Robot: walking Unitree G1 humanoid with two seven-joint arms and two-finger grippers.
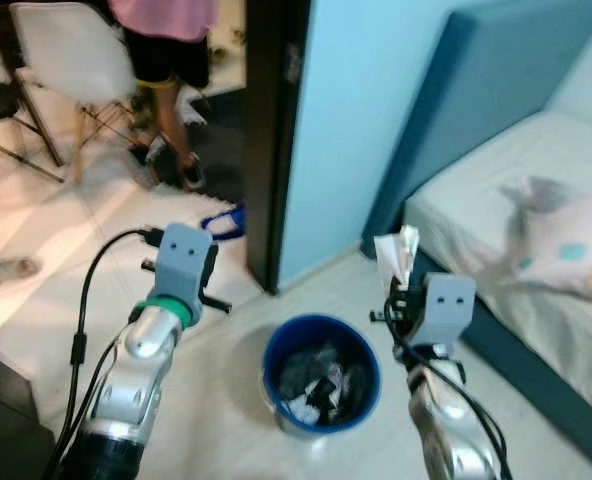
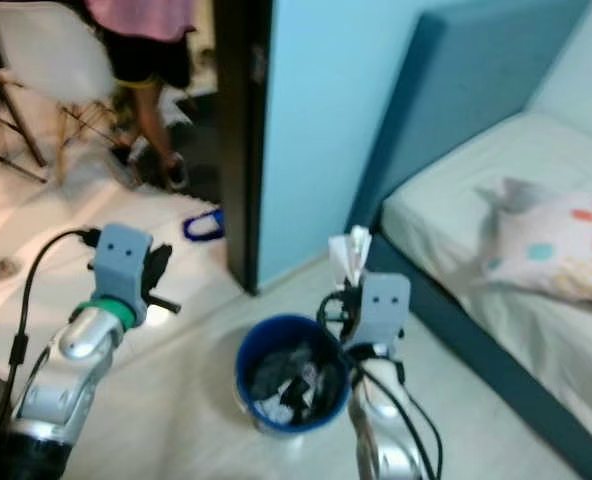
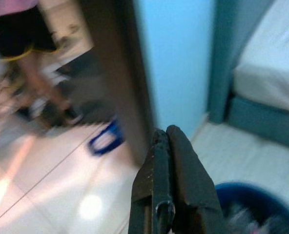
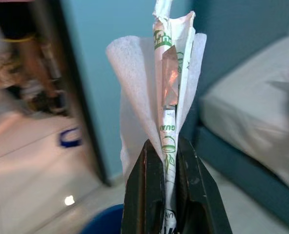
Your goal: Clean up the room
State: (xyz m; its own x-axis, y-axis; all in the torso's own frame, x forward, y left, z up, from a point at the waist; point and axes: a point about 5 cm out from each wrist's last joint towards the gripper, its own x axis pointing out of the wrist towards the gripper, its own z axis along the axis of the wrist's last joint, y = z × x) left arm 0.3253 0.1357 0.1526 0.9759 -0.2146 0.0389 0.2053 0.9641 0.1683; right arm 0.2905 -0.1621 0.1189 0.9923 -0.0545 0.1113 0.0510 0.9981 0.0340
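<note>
Beside the bed (image 1: pixel 536 330), on the pale floor, a blue bin (image 1: pixel 321 375) already holding dark and white rubbish is seen in the left eye view. Just beyond and to the right of the bin the right gripper (image 1: pixel 400 290) is raised, and a white paper wrapper (image 1: pixel 396 258) is pinched upright between its fingers; it is held high, presumably so that it can be carried over the rim and dropped in. The left gripper (image 1: pixel 212 298) is kept off to the bin's left, near the dark door frame (image 1: pixel 268 140), apparently so that the way is left free. A person's legs (image 1: pixel 166 100) and a white chair (image 1: pixel 66 50) are seen well beyond it.

In the right eye view the same arrangement is shown: the wrapper stands above the bin's far edge, not yet over the opening, and a patterned pillow (image 2: pixel 561 245) lies on the bed.

In the left wrist view the two black fingers (image 3: pixel 181 185) are pressed together with nothing between them, the bin's rim lying to their right.

In the right wrist view the wrapper, printed in green and folded with a tissue-like sheet, is clamped at its lower part, the bin's blue rim lying below the fingertips. Release over the bin is judged to be the next step.
</note>
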